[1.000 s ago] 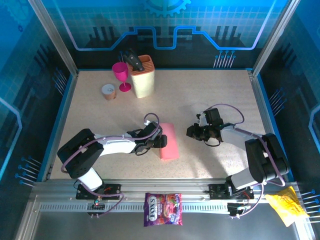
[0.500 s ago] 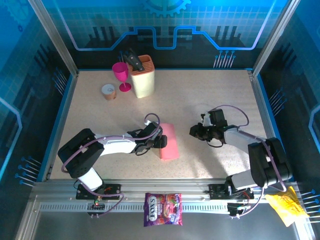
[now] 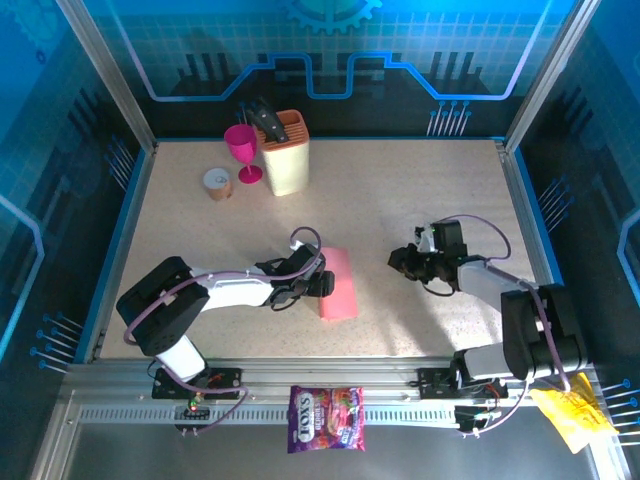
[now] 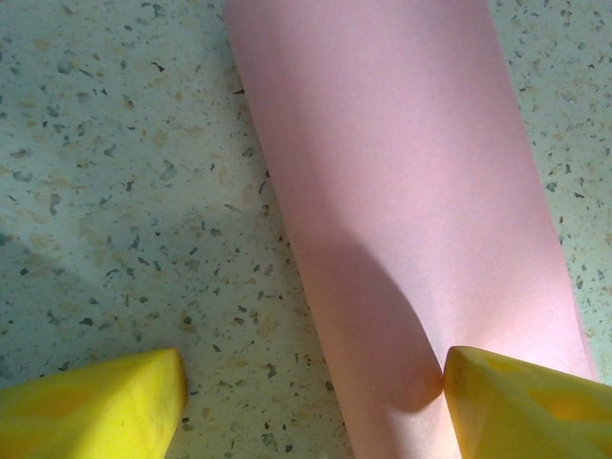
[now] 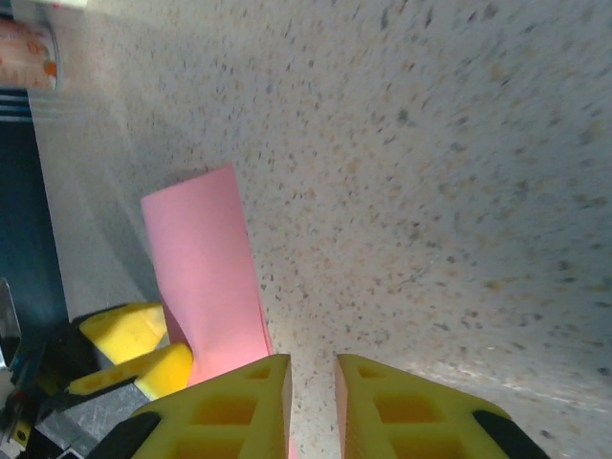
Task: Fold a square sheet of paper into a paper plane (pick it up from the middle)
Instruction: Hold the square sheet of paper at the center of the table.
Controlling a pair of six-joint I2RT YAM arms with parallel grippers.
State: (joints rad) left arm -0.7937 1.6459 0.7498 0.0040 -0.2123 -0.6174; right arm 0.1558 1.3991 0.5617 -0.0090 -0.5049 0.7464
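The square sheet of paper (image 3: 338,283) lies on the table's middle, folded into a long pink rectangle (image 4: 402,172); it has no paper plane shape. My left gripper (image 3: 318,283) stands open at its left side (image 4: 311,382): one yellow fingertip (image 4: 516,402) presses on the paper, the other (image 4: 115,397) rests on bare table. My right gripper (image 3: 397,262) hovers to the right of the paper, well apart from it. Its jaws (image 5: 313,368) are shut to a narrow slit with nothing in it. The right wrist view looks back at the pink paper (image 5: 201,268).
A beige knife block (image 3: 286,152), a magenta goblet (image 3: 241,148) and a small cup (image 3: 217,182) stand at the back left. A purple candy bag (image 3: 326,418) and a yellow wrapper (image 3: 568,412) lie on the front rail. Bare tabletop (image 3: 430,190) spreads behind both grippers.
My right gripper has drawn back to the right, away from the paper. The left gripper and the paper have stayed put.
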